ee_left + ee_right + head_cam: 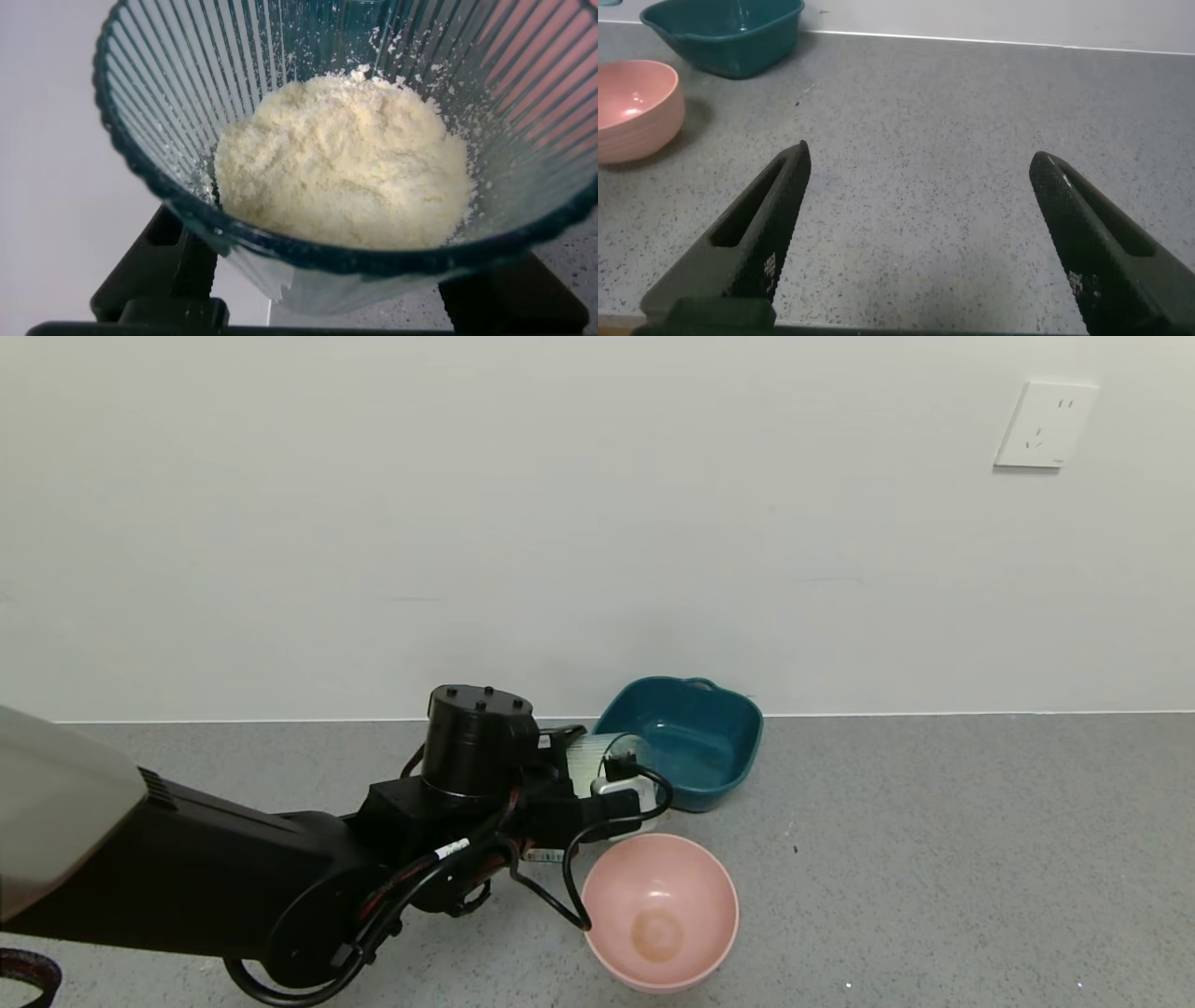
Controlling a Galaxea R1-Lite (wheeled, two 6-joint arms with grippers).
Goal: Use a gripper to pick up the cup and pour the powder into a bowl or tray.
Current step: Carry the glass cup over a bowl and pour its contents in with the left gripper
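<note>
Holding cup [308, 140] w/ powder [346, 159], left gripper [611, 784], pink bowl [661, 910] empty

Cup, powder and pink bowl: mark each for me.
cup [159, 112], left wrist view, ribbed inner wall.
powder [346, 159], left wrist view, middle of the heap.
pink bowl [660, 910], head view, bare inner wall.

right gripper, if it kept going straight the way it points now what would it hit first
Probably the wall: the open right gripper points across bare grey speckled table top toward the white wall; the round pink plastic bowl and dark teal tub sit off to one side.
</note>
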